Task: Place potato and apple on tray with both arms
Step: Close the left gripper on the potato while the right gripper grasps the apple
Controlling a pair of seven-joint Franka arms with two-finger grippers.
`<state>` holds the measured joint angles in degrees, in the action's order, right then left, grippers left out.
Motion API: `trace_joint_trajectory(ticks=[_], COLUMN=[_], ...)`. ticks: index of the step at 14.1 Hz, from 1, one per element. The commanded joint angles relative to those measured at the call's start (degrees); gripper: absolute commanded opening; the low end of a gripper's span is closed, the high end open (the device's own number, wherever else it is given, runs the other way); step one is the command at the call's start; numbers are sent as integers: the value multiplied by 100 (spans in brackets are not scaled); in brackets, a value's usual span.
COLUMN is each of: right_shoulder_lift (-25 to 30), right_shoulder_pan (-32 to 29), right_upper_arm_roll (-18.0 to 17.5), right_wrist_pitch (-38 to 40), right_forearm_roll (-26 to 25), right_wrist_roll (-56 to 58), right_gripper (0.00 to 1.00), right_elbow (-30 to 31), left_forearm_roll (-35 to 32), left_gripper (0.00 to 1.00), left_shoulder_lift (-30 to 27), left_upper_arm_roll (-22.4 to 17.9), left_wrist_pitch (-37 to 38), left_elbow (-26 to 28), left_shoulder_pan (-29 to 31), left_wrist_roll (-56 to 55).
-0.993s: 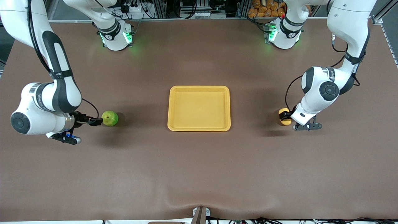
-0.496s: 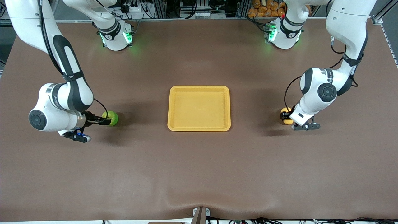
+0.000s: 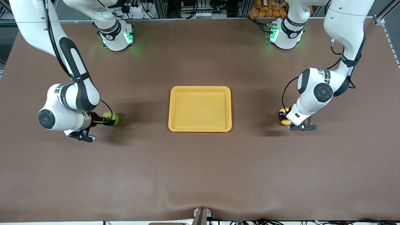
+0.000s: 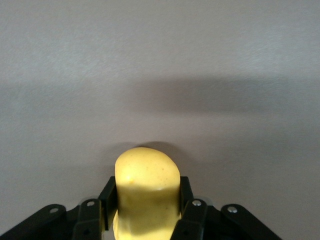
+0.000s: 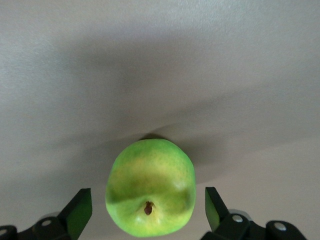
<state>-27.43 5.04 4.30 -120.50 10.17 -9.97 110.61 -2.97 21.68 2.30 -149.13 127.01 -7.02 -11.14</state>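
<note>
The yellow-orange tray (image 3: pixel 200 109) lies flat at the middle of the table. The yellow potato (image 3: pixel 284 111) is toward the left arm's end of the table, level with the tray's near half. My left gripper (image 3: pixel 282 116) is shut on it; in the left wrist view both fingers press the sides of the potato (image 4: pixel 146 185) and the left gripper (image 4: pixel 146 196) holds it low over the table. The green apple (image 3: pixel 113 116) rests on the table toward the right arm's end. My right gripper (image 3: pixel 108 120) is open, and in the right wrist view its fingers stand either side of the apple (image 5: pixel 150 192) with gaps, the right gripper (image 5: pixel 148 209) low by the table.
The brown table mat (image 3: pixel 200 175) stretches bare around the tray. The arm bases (image 3: pixel 117 37) with green lights stand along the edge farthest from the front camera. A small bracket (image 3: pixel 201 215) sits at the table's near edge.
My right arm has slid toward the apple, so its open fingers now stand either side of it. My left arm has shifted a little toward the tray with the potato in its grip.
</note>
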Motion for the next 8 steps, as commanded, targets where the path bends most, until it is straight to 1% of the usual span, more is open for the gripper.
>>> trace_joint_trajectory(ticks=[1, 5, 8], right_shoulder_lift=[-34, -166, -289], right_shoulder_pan=[172, 208, 208], right_upper_arm_roll=[26, 35, 35], right_wrist_pitch=[-158, -605, -659], right_forearm_roll=[99, 82, 56], right_wrist_roll=[-215, -242, -234], right_gripper=[100, 100, 100], right_elbow=[84, 312, 321], left_forearm_roll=[24, 33, 33], left_gripper=[0, 0, 0], left_shoulder_lift=[-59, -348, -358], left_upper_arm_roll=[50, 314, 543], left_wrist_pitch=[49, 550, 1226], left_elbow=[-167, -369, -835], left_shoulder_pan=[-45, -37, -37], left_wrist_roll=[-55, -55, -204])
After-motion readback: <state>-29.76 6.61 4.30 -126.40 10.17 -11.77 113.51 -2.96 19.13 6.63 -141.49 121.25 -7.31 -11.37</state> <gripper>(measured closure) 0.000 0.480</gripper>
